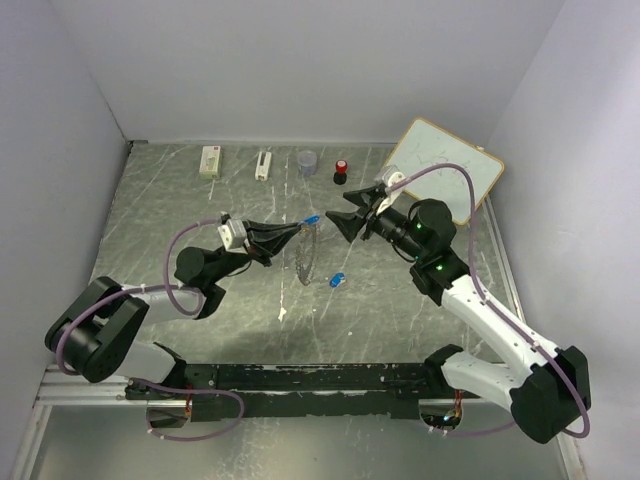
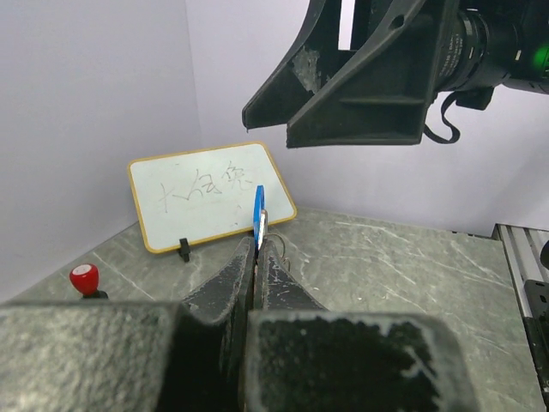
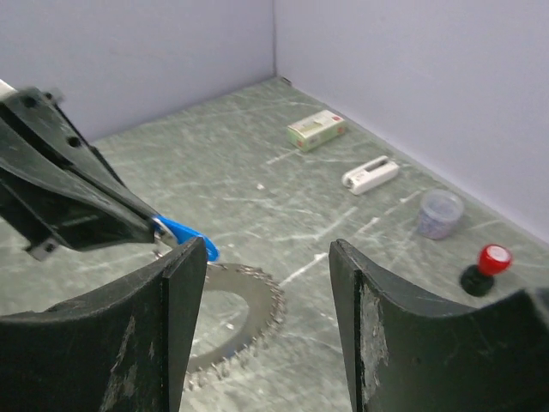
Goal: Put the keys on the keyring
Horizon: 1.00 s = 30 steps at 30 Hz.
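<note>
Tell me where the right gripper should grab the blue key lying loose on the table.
Grip the loose key by its blue head, coming straight down from above with the fingers across its short width. It lies flat on the table, apart from the keyring, so it offers free sides to pinch from. The right gripper, open, is probably nearest.

**Enclosure and work surface.** The whiteboard (image 1: 435, 145), wood-edged and faintly scribbled, leans in the far right corner and serves as the reference. Below and in front of it spreads the table (image 1: 380, 320), a grey-green slab veined with white streaks. Behind it rises the plain pale back wall (image 1: 300, 70). Just beside it stands the right wall (image 1: 585, 200), and well away across the slab is the left wall (image 1: 50, 200). An aluminium rail (image 1: 70, 385) borders the slab's edge farthest from the board. Light is even and diffuse, with soft shadows.
</note>
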Tool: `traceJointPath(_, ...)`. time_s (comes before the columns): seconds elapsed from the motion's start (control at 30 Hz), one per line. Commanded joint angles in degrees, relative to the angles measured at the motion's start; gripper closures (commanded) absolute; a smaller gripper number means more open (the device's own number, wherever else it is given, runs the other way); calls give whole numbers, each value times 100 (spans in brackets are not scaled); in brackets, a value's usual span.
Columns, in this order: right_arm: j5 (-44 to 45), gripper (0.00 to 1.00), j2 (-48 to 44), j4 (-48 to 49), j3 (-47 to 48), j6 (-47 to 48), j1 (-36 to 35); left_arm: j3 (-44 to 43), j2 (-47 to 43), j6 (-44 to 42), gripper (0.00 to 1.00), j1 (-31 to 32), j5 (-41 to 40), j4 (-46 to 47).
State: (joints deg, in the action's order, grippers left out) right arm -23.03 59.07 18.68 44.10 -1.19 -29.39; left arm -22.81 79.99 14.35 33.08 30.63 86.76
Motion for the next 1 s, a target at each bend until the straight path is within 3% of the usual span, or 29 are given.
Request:
traceJointPath(0.0, -583, 41, 153, 1149, -215, -1137, 59, 4, 57, 141, 93, -39, -29, 972)
traceJointPath(0.43, -1177, 42, 753, 1789, -270, -1415, 74, -72, 5, 205, 93, -39, -73, 900)
traceJointPath(0.97, -1834, 60, 1259, 2022, -144, -1401, 280, -144, -73, 272, 93, -39, 9, 896)
